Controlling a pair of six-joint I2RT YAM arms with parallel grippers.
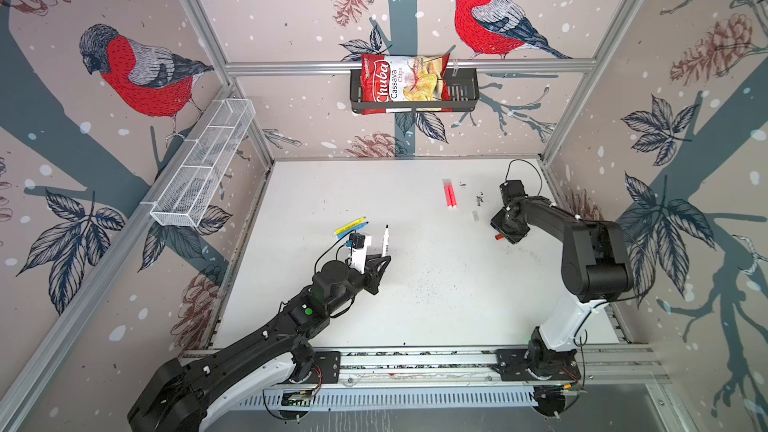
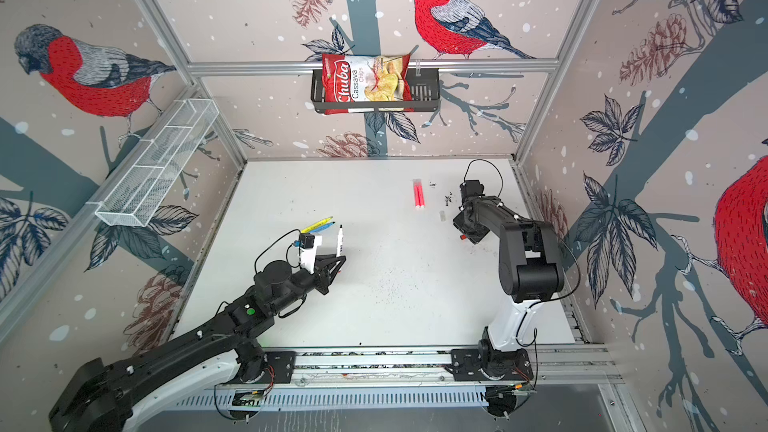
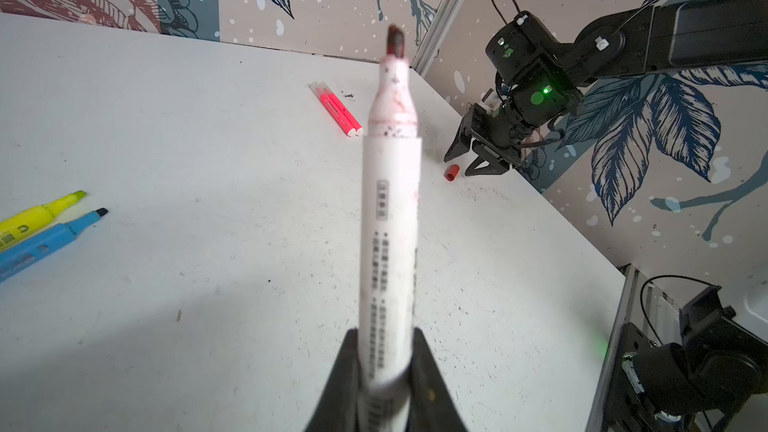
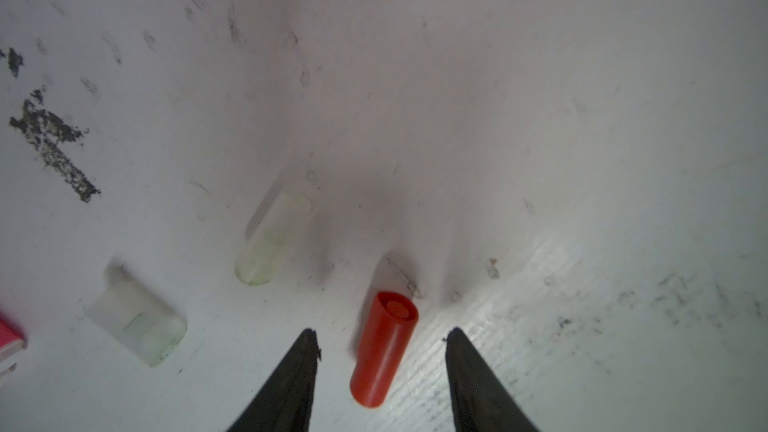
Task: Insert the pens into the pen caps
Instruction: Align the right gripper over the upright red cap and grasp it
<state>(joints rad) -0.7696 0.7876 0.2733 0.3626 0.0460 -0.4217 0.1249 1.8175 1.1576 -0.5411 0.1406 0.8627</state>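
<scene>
My left gripper (image 3: 384, 334) is shut on the lower body of a white pen (image 3: 390, 222) with a dark red tip, held upright above the table's left middle (image 1: 385, 241). At the right, my right gripper (image 4: 382, 331) stands open low over the table, with a red pen cap (image 4: 384, 347) lying loose between its fingers, touching neither. This cap (image 1: 498, 237) also shows in the left wrist view (image 3: 451, 172). Two clear pen caps (image 4: 270, 243) (image 4: 137, 326) lie beside it. Two neon pink pens (image 1: 450, 195) lie side by side further back. A yellow pen (image 3: 41, 214) and a blue pen (image 3: 50, 238) lie uncapped at the left.
A black basket (image 1: 461, 97) holding a chips bag (image 1: 401, 83) hangs on the back wall. A white wire basket (image 1: 203, 168) runs along the left wall. Dark smudges (image 4: 54, 143) mark the table near the caps. The arms' mounting rail (image 1: 415, 361) borders the front edge.
</scene>
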